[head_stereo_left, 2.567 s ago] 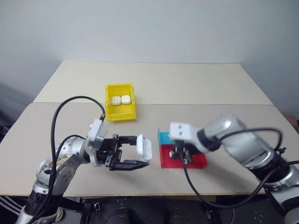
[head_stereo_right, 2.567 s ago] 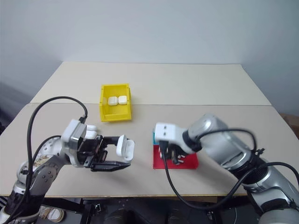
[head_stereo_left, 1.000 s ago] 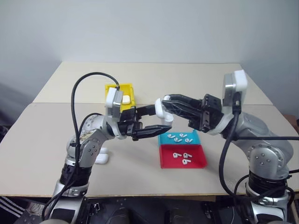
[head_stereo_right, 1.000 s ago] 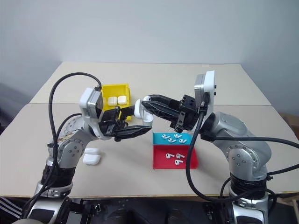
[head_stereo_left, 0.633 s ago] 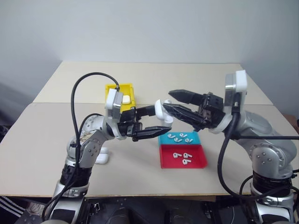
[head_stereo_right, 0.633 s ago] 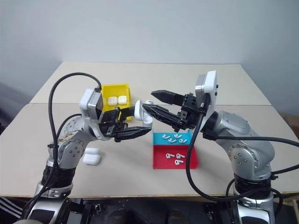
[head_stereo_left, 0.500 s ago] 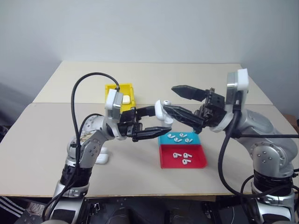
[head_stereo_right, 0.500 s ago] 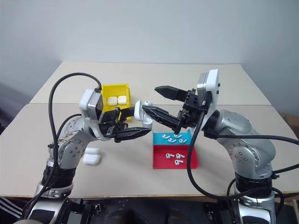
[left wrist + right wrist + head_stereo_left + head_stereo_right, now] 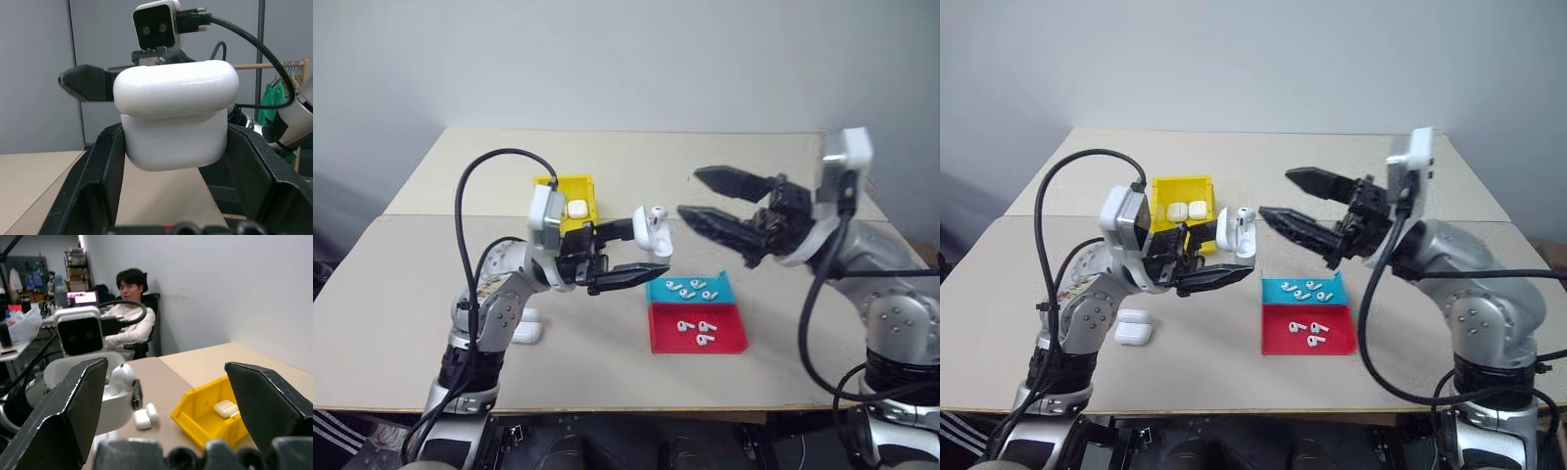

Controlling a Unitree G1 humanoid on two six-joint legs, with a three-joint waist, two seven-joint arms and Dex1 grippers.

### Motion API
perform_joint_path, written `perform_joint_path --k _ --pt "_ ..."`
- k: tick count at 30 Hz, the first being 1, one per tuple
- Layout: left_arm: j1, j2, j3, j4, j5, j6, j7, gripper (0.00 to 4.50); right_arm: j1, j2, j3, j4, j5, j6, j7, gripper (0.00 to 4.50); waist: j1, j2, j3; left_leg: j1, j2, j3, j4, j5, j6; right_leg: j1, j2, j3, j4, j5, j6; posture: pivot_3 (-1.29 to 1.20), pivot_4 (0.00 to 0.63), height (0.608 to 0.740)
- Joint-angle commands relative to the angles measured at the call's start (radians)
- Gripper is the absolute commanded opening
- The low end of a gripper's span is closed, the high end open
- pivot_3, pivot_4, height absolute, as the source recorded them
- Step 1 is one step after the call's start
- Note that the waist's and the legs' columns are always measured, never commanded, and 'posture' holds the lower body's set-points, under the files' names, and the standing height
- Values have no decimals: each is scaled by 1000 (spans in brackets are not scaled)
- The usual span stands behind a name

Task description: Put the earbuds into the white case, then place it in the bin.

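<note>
My left gripper (image 9: pixel 651 247) is shut on the white case (image 9: pixel 653 229), holding it up above the table between the two arms. A white earbud (image 9: pixel 659 210) pokes out of the top of the case. In the left wrist view the case (image 9: pixel 173 115) sits squeezed between both black fingers. My right gripper (image 9: pixel 689 193) hangs open a short way to the right of the case, touching nothing. Behind the left hand stands the yellow bin (image 9: pixel 1180 180) with two white cases (image 9: pixel 1186 210) inside. More earbuds (image 9: pixel 690 289) lie in the teal tray.
A red tray (image 9: pixel 729 343) with a few earbuds adjoins the teal tray (image 9: pixel 724 282) on its near side. Two spare white cases (image 9: pixel 1133 328) lie on the table beside my left arm. A person (image 9: pixel 129 298) sits beyond the left end of the table.
My right gripper has opened and pulled back to the right, away from the case, leaving an earbud sticking out of it. The left gripper has moved up with the case.
</note>
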Motion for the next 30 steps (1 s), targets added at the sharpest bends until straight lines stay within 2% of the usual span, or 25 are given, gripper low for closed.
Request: perform_joint_path --k 1,4,8,12,14,30 --pt "-19 14 16 -1 -16 -15 -29 2789 -36 -16 -22 20 31 -3 11 4303 -2 0 0 0 0 0 0 0 0 0 0 0 0 0 0 0 150 740" --pt "-24 21 15 10 -15 -20 -46 2789 -68 -44 55 49 -44 7 30 3632 -1 0 0 0 0 0 0 0 0 0 0 0 0 0 0 0 150 740" --pt "-31 18 14 15 -14 -24 -50 2789 -112 -62 149 72 -147 -1 29 2159 -1 0 0 0 0 0 0 0 0 0 0 0 0 0 0 0 150 740" --pt "-25 17 13 4 -14 -23 -44 2789 -135 -62 161 83 -163 12 33 666 2 0 0 -1 0 0 0 0 0 0 0 0 0 0 0 0 150 740" --pt "-18 18 14 -5 -17 -19 -37 2789 -142 -62 161 83 -162 30 20 82 2 0 0 -1 0 0 0 0 0 0 0 0 -1 0 0 0 150 740" --pt "-8 25 16 -16 -16 -16 -23 2789 -118 -89 129 0 -94 94 45 82 2 0 0 -1 0 0 0 0 0 0 0 0 0 0 0 0 150 740"
